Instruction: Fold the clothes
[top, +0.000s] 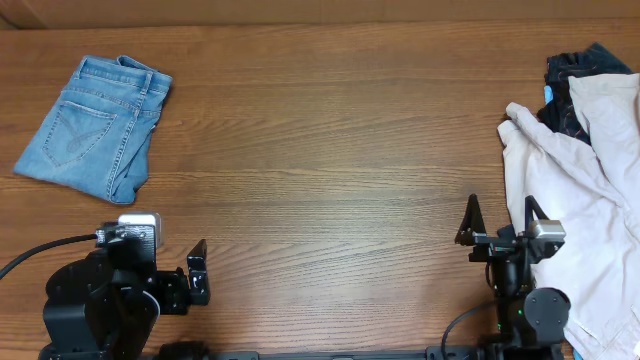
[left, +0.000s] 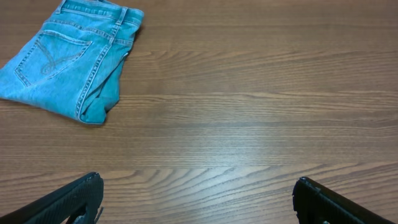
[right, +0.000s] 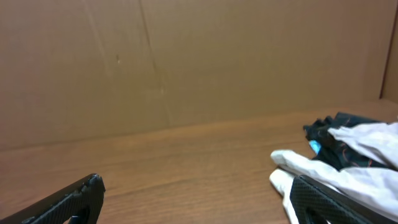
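Worktop (top: 330, 150): brown wood grain, bare across the middle.

Jeans (top: 95, 125): light blue denim on the far left of the worktop. They lie flat in a compact bundle, back pocket up, waistband toward the far edge. The left wrist view has the jeans (left: 71, 59) in its upper left corner, well apart from the arm.

Pale clothes (top: 580, 190): an off-white heap, crumpled and unfolded, along the right side of the worktop and running past the frame edge. A dark garment (top: 575, 75) lies at the heap's far end, partly under the pale cloth, with a small blue tag (top: 548, 93) showing at its left side. In the right wrist view the pale clothes (right: 348, 174) sit low on the right, with the dark garment (right: 336, 134) behind them.

Left fingers (top: 197, 255): near the front edge on the left, spread wide apart and gripping nothing. In the left wrist view the left fingers (left: 68, 202) show as two black tips at the bottom corners, with bare wood between them.

Right fingers (top: 470, 218): near the front edge on the right, also spread wide, with nothing between them. The outer finger overlaps the edge of the pale heap from above; I cannot tell whether it touches the cloth. In the right wrist view the right fingers (right: 68, 199) point toward a plain cardboard wall (right: 186, 62) behind the worktop, and the other tip stands in front of the pale cloth.
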